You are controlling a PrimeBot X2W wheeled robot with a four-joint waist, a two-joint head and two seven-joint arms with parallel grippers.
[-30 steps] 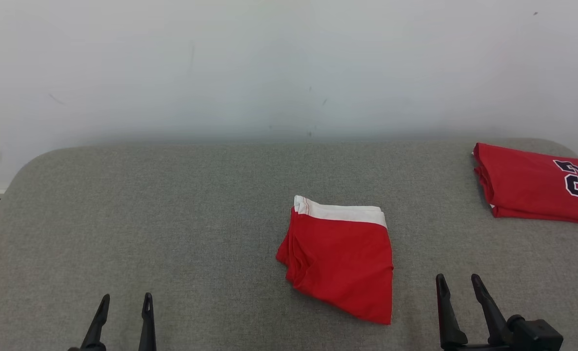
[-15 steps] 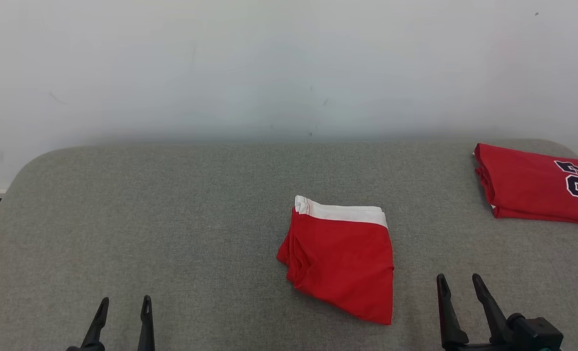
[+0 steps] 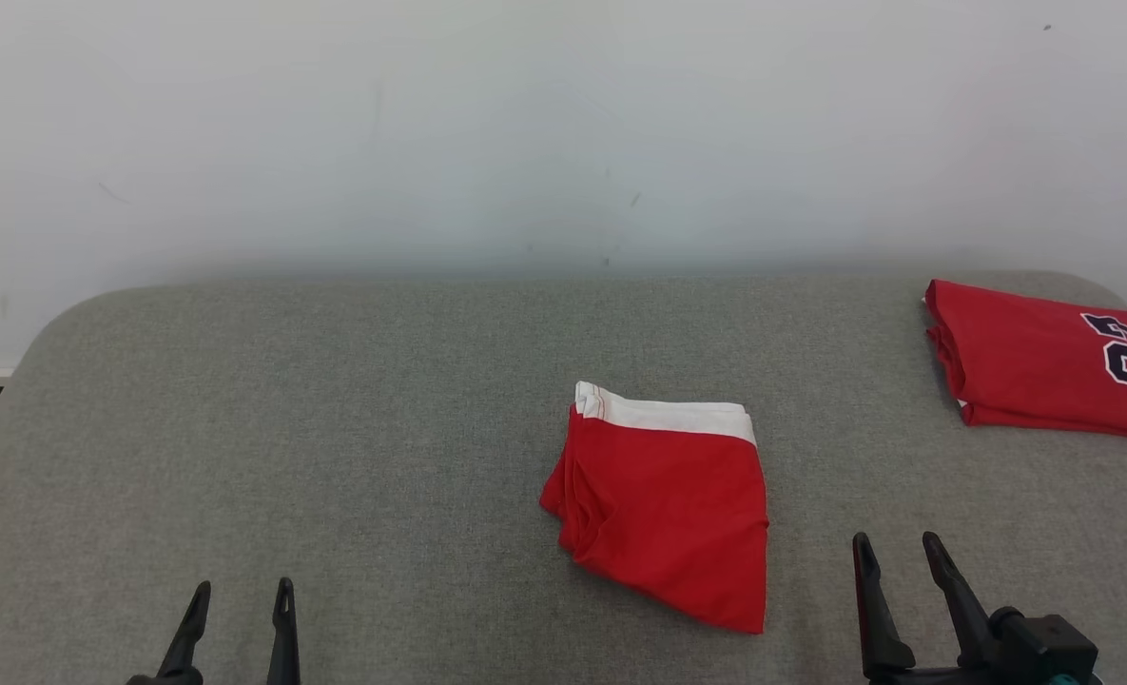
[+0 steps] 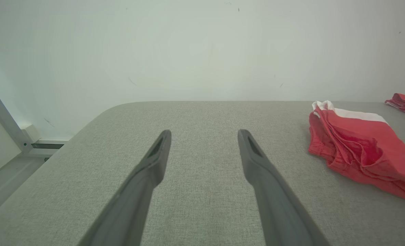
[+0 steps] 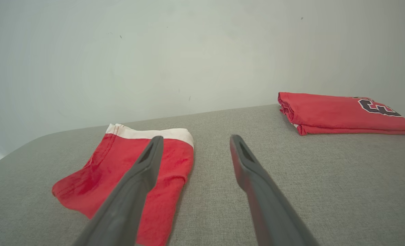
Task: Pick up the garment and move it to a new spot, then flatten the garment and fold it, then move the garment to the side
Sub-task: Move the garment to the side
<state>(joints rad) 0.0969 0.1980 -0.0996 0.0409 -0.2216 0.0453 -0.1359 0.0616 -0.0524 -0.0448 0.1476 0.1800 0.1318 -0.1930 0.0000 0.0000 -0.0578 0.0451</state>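
Two folded bright red garments lie on the grey padded table (image 3: pixel 335 428). One, with a white band along its far edge (image 3: pixel 663 514), sits in the middle, just left of and beyond my right gripper (image 3: pixel 896 540); it is also in the left wrist view (image 4: pixel 359 150) and the right wrist view (image 5: pixel 96 174). The other, a jersey with black white-outlined lettering (image 3: pixel 1029 362), rests at the far right corner (image 5: pixel 332 112). My left gripper (image 3: pixel 240 585) hovers at the near left, well apart from both. Both grippers are open and hold nothing (image 4: pixel 204 131) (image 5: pixel 194 137).
A pale wall (image 3: pixel 563 133) stands right behind the table's far edge. The table's rounded left corner (image 4: pixel 96 112) drops off to a floor and a metal frame (image 4: pixel 4 119).
My left gripper has slipped slightly lower in the head view. Both garments lie where they were.
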